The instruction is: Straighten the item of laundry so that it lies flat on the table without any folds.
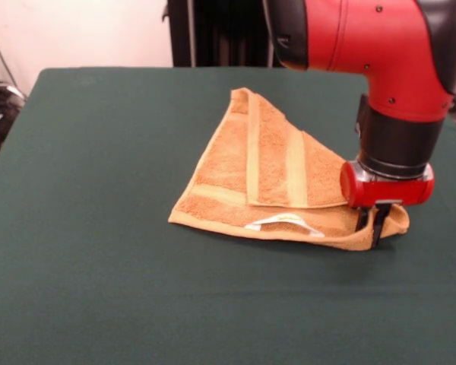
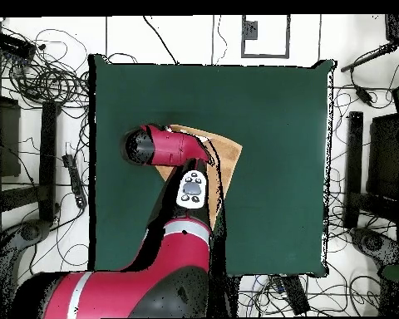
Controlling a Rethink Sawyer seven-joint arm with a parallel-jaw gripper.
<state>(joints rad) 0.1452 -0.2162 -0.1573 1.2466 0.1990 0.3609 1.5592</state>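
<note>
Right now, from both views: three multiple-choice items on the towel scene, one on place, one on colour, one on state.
1. Where is the gripper?
A. at the towel's right corner in the front view
B. over bare table
C. at the towel's top corner

2. What colour is the table cloth?
A. grey
B. dark green
C. white

3. How does the towel lie?
A. rolled up
B. flat, unfolded
C. folded over itself

Key: 1 A, its tips meet the right corner; 2 B, green all round; 3 C, one layer overlaps another.
</note>
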